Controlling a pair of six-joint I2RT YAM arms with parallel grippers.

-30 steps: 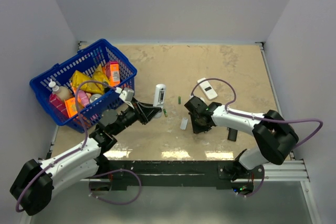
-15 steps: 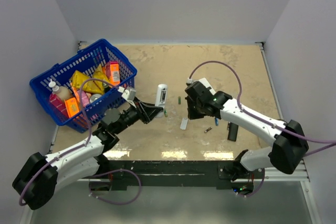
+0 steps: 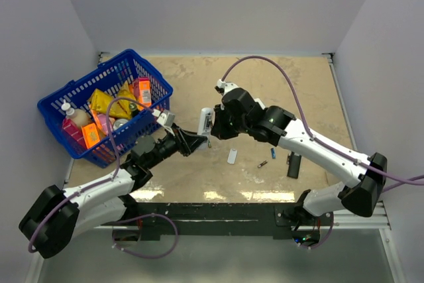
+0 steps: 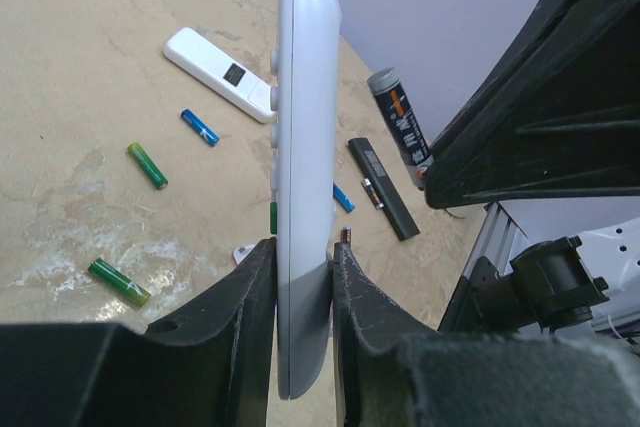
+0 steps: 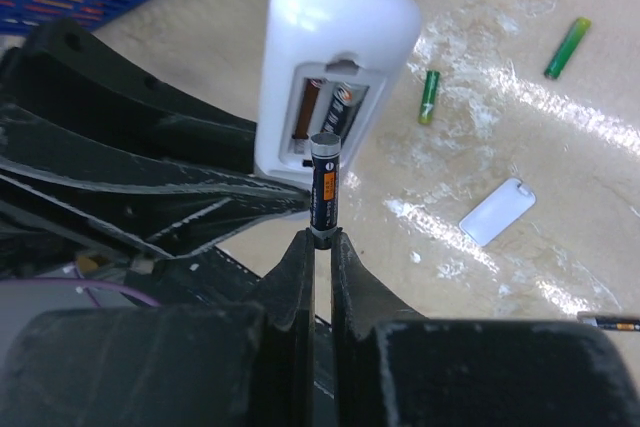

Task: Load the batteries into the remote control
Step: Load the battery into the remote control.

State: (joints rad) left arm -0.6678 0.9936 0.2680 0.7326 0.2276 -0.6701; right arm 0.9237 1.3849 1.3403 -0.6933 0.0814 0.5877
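Remote control (image 4: 303, 197) upright amid loose batteries (image 4: 147, 164), white cover (image 3: 232, 156), blue basket (image 3: 73, 87) nearby.

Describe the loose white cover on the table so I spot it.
From the blue basket, look right past the remote control in the left pincer. Just beyond lies a small white cover: flat and broad, unlike the thin stick batteries nearby.

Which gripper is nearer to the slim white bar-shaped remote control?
Left. The left gripper is clamped on one end of the slim white remote control; the right gripper, shut on a dark cylindrical battery, is close to its open battery compartment.
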